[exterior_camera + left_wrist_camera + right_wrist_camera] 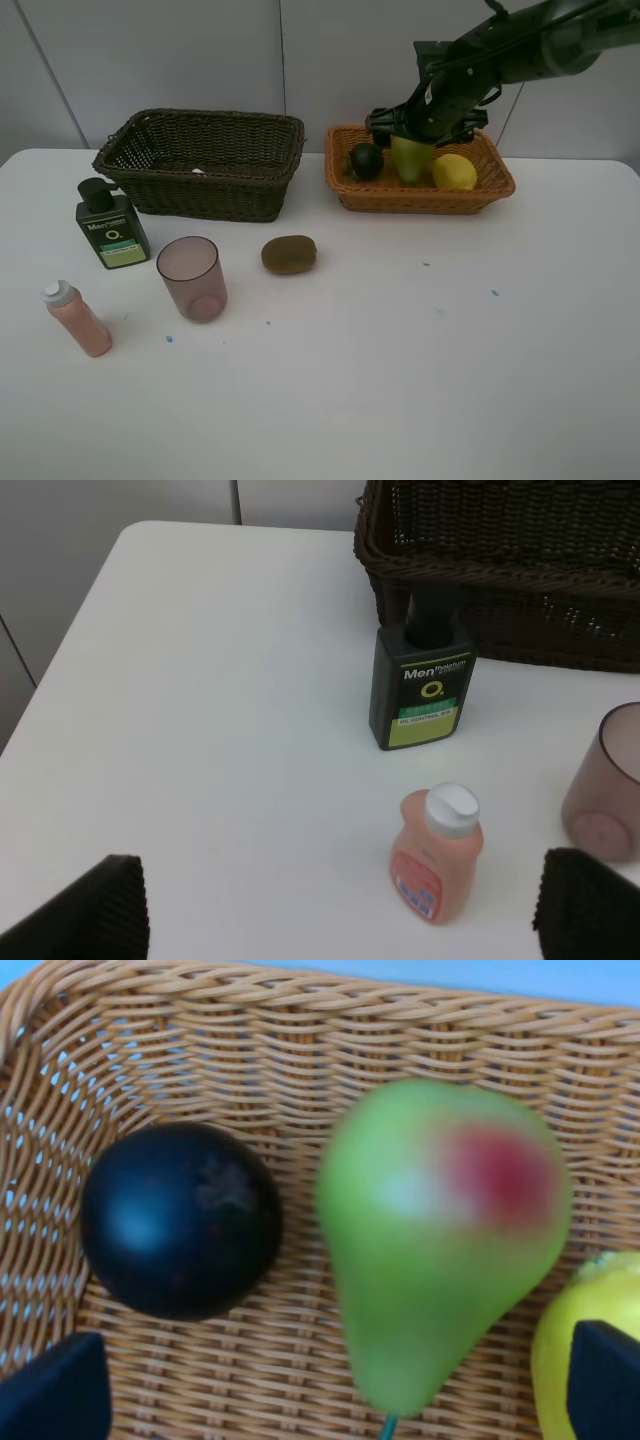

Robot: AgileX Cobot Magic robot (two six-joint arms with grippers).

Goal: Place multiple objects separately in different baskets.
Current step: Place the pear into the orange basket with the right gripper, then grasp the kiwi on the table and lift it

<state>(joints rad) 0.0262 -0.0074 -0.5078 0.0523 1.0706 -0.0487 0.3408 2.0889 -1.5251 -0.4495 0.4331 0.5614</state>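
**Over the orange basket: clear the pear before you move off**

At about 1 o'clock on the table, your right gripper [406, 130] hangs above the light orange-tan basket [420, 200]. Its jaws stand wide apart, with the pear [440, 1240] between them but touched by neither pad. Treat this as the release of the pear.

To do it well, lift straight up before you swing away, so that neither finger clips the fruit or the basket rim. The pear shows blurred in the right wrist view, so you cannot tell whether it has come to rest. Give it a moment.

The pear is green with a red blush on one shoulder, broad at one end and tapering to a thin stem. It sits inside the basket, with the dark green round fruit [366, 161] close at its 9 o'clock and the lemon [455, 172] just beside it at 3 o'clock. Smooth and rounded, it will likely roll until it leans on a neighbour.

The kiwi [289, 254] lies on the table at 7 o'clock from this basket and looks like the likely next pick.

Your left gripper [335, 910] is also spread wide and empty, held back from the pink white-capped bottle [435, 855].
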